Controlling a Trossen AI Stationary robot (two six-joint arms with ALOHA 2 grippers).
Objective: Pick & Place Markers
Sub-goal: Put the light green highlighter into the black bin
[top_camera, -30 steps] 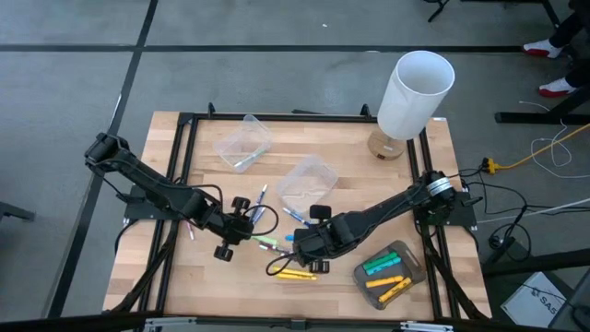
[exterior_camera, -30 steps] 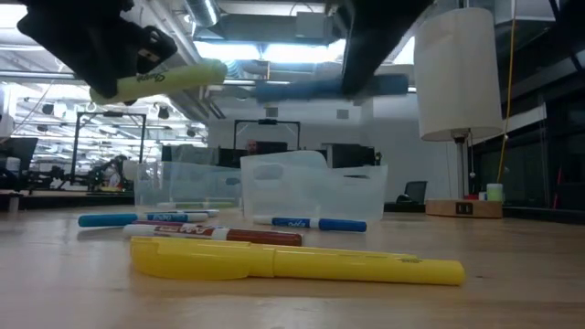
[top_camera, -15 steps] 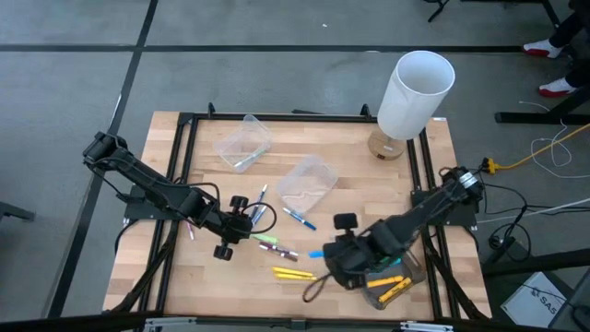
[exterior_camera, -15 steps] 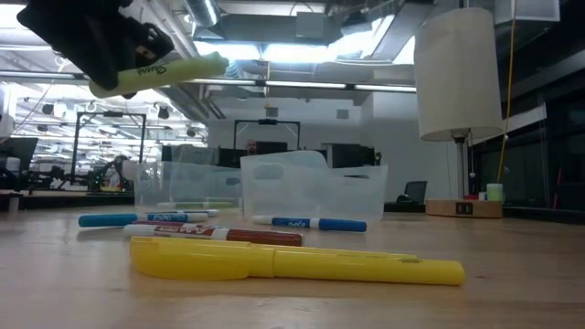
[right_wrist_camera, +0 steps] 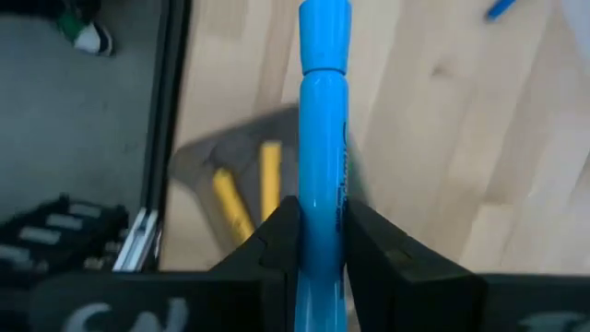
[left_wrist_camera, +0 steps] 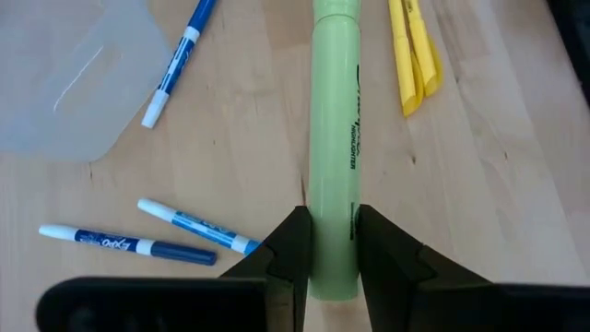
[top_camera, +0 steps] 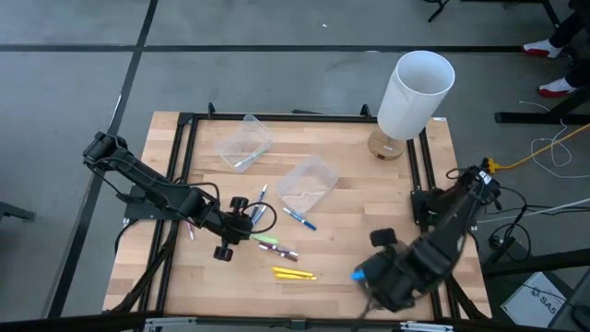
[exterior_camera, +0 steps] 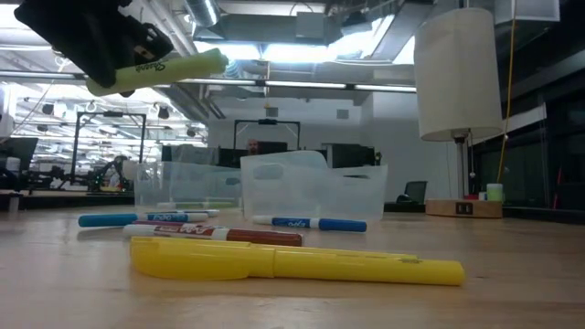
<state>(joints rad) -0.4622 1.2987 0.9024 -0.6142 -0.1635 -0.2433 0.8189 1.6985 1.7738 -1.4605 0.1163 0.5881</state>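
My left gripper (top_camera: 241, 223) hovers over the middle left of the table, shut on a light green marker (exterior_camera: 157, 70). My right gripper (top_camera: 365, 275) is at the near right, shut on a light blue marker (right_wrist_camera: 323, 111) above the grey tray (right_wrist_camera: 214, 152), which holds yellow markers (right_wrist_camera: 268, 177). My right arm hides most of the tray in the high view. Loose markers lie flat on the wood: a yellow pair (top_camera: 293, 273), a green and a maroon one (top_camera: 275, 245), and blue-and-white ones (top_camera: 297, 218). My left gripper pinches the green marker's barrel near one end (left_wrist_camera: 332, 217) between its two fingers (left_wrist_camera: 293, 251), slanting down from above. The rest of the marker sticks out beyond the fingertips. It is lifted clear of the table, tilted slightly off level. My right gripper pinches the blue marker's barrel (right_wrist_camera: 322, 207) between its two fingers (right_wrist_camera: 282, 231), pointing steeply down. The marker's long part reaches out past the fingertips. It is lifted clear, above the tray's edge and the wood beside it.
Two clear plastic tubs (top_camera: 244, 143) (top_camera: 307, 180) stand at the far middle of the table. A tall white cylinder (top_camera: 415, 92) stands on a round base at the far right corner. A black frame (top_camera: 184, 120) runs along the table's edges.
My right gripper has swung from the table's middle toward the near right corner and risen, carrying the blue marker to above the grey tray, and has turned as it went. My left gripper has stayed in place with the green marker.
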